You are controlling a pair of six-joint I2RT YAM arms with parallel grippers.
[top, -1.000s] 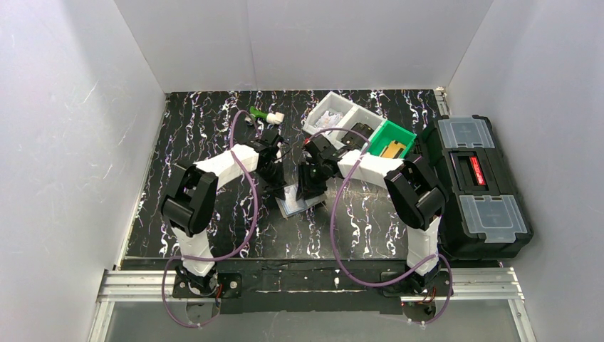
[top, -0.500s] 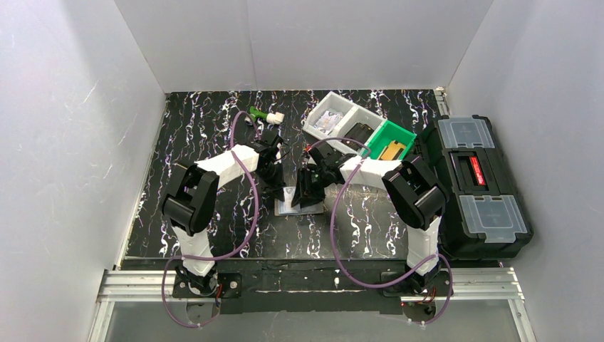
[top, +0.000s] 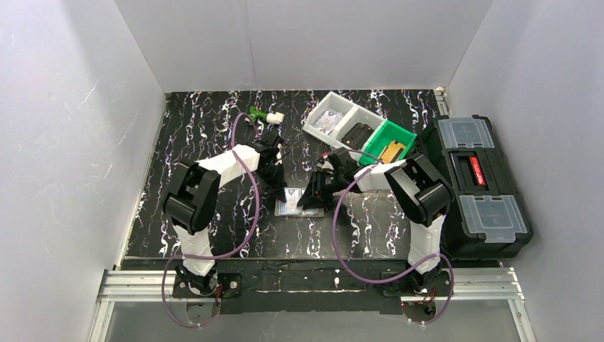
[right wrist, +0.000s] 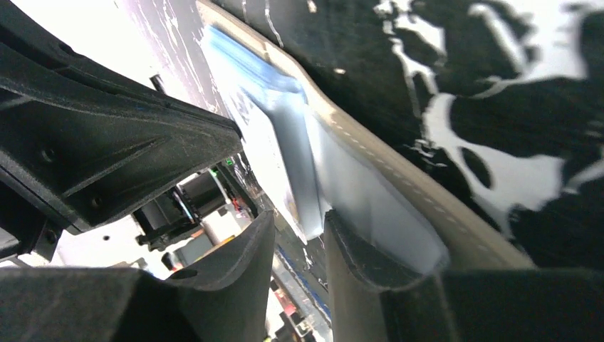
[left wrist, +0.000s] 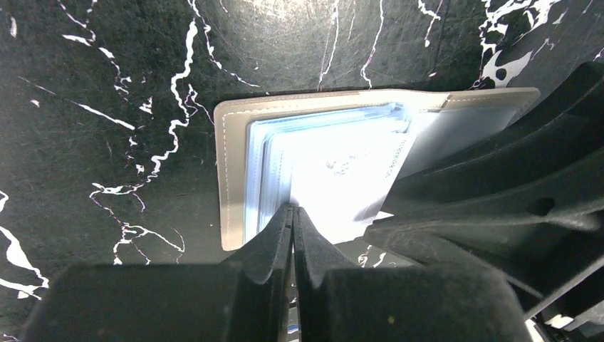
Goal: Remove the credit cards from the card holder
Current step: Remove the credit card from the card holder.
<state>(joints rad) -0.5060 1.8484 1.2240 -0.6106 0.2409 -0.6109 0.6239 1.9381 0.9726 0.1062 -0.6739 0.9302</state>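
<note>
While the card holder (top: 298, 207) lies open at the centre of the top view, long axis left-right, it is pinned by the fully closed, empty left gripper (left wrist: 293, 212). Its right end is straddled by the right gripper (right wrist: 299, 235), jaws part-open about a pale sleeve edge, with no firm grip evident. The credit cards (left wrist: 342, 171) are seen sleeved inside.
</note>
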